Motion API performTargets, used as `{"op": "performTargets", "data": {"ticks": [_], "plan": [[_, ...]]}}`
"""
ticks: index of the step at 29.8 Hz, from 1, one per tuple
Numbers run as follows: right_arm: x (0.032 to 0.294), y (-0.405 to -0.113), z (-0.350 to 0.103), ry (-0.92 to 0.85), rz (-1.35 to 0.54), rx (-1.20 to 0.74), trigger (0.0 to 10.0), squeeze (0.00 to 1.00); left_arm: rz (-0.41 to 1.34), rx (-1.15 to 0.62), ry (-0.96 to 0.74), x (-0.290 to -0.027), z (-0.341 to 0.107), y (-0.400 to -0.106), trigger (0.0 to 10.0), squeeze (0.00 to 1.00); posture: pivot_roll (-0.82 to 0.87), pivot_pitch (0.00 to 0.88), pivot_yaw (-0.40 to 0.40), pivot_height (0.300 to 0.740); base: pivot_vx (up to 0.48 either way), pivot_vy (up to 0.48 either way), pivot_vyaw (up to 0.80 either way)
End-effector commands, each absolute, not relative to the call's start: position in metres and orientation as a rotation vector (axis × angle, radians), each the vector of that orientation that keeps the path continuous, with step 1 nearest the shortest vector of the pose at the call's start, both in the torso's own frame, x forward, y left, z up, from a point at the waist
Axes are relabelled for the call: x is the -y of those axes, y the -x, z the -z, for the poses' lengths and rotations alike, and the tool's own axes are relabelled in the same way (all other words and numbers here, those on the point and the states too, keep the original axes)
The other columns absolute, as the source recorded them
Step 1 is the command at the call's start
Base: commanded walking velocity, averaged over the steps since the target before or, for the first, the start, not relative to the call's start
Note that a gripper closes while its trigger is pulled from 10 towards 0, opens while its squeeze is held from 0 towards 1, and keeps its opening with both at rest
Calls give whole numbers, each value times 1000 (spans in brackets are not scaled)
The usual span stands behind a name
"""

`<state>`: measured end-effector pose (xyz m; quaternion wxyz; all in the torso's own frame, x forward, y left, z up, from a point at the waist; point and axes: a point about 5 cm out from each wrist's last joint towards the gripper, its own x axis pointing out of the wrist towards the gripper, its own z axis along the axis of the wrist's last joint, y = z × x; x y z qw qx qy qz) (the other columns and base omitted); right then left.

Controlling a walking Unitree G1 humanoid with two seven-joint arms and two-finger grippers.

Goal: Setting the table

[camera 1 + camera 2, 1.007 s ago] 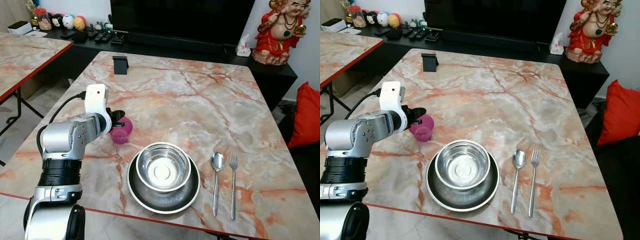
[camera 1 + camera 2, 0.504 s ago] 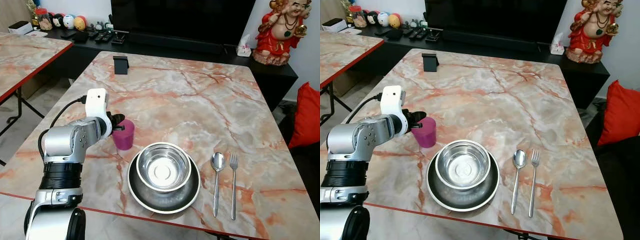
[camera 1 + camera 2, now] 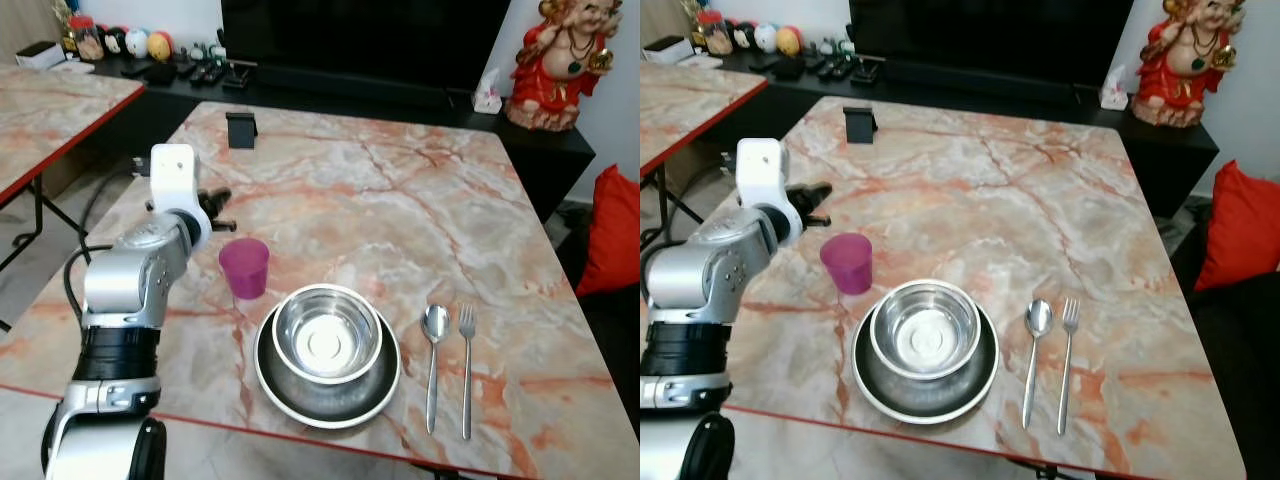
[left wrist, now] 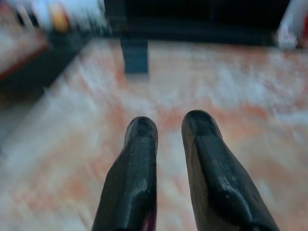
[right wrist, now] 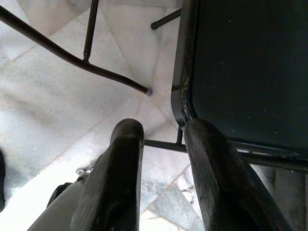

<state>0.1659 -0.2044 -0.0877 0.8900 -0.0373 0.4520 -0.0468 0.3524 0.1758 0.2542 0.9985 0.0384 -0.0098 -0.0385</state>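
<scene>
A marble table [image 3: 400, 190] with orange veining carries a place setting at its near edge. A pink cup [image 3: 244, 267] stands upright on the tabletop, just left of and slightly beyond a steel bowl [image 3: 327, 333] that sits nested in a wider steel plate [image 3: 290, 395]. To the right of the plate lie 2 pieces of cutlery, side by side and parallel with their handles pointing toward the near edge: a spoon [image 3: 434, 350] and, just right of it, a fork [image 3: 466, 365].

The left gripper [image 3: 216, 208] hovers above the table to the left of and beyond the cup, clear of it and holding nothing. Its 2 black fingers [image 4: 137, 178] are spread a little, with a narrow gap of blurred tabletop visible between them in the left wrist view. They point toward the far side of the table, where a small dark stand [image 3: 241, 129] sits near the far left corner. The cup stands free, nearer and to the right of the fingertips.

The right gripper [image 5: 161, 130] hangs low beside the table, its fingers parted with nothing between them, over a pale tiled floor [image 5: 53, 110] and the edge of a dark chair seat [image 5: 240, 67] with thin metal legs.

Beyond the table, a red and gold figurine [image 3: 560, 60] stands on a dark cabinet at the far right.
</scene>
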Motion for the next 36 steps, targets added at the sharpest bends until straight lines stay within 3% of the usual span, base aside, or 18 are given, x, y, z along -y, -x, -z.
{"op": "performTargets", "data": {"ticks": [1, 6, 26, 36], "plan": [[207, -165, 88, 78, 104, -943, 10000, 0, 119, 141, -165, -165, -262, -347, 10000, 0, 126, 0, -74, 728, 0, 0, 0], [208, -166, 87, 74, 131, -925, 10000, 0, 105, 195, -258, -161, -237, -339, 10000, 0, 115, 0, -71, 728, 0, 0, 0], [205, -161, 89, 34, 193, -920, 10000, 0, 85, 277, -254, -156, -207, -331, 10000, 0, 106, 0, -46, 728, 0, 0, 0], [204, -159, 90, 24, 202, -921, 10000, 0, 97, 306, -240, -154, -211, -330, 10000, 0, 110, 0, -43, 728, -281, 0, 0]]}}
